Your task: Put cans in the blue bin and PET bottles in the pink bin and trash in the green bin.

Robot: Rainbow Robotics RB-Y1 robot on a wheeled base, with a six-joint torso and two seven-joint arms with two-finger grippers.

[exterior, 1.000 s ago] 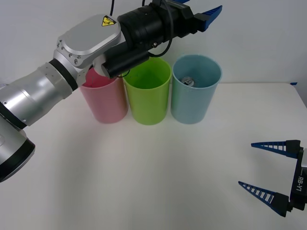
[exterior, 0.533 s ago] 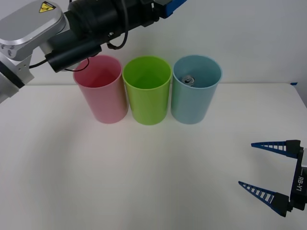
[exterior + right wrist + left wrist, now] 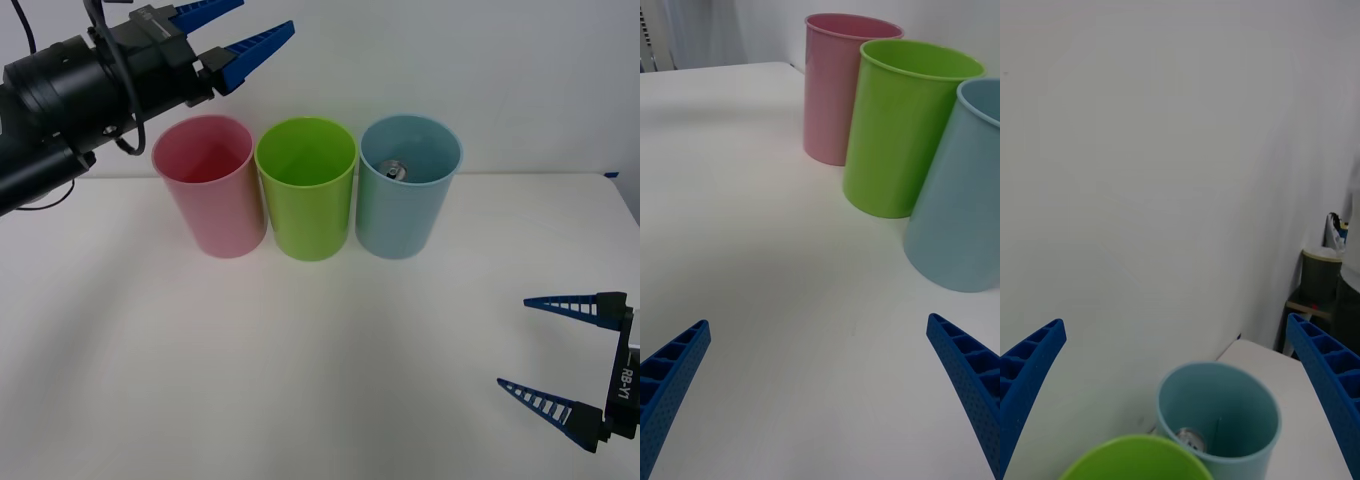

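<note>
Three tall bins stand in a row at the back of the white table (image 3: 300, 350): the pink bin (image 3: 209, 200), the green bin (image 3: 307, 205) and the blue bin (image 3: 406, 205). A can (image 3: 391, 170) with a silver top lies inside the blue bin, seen again as can (image 3: 1187, 437) in the left wrist view. My left gripper (image 3: 232, 28) hangs open and empty in the air above the pink bin. My right gripper (image 3: 548, 350) hangs open and empty above the table's front right. The right wrist view shows the pink bin (image 3: 842, 90), the green bin (image 3: 899, 135) and the blue bin (image 3: 962, 202).
A plain white wall (image 3: 450, 60) rises just behind the bins. The table's right edge (image 3: 625, 200) lies near the right arm. Dark furniture (image 3: 1322, 300) stands off the table's far side in the left wrist view.
My left arm has swung left and back, from above the green and blue bins to above the pink bin, its gripper open. The right arm and the bins have not moved.
</note>
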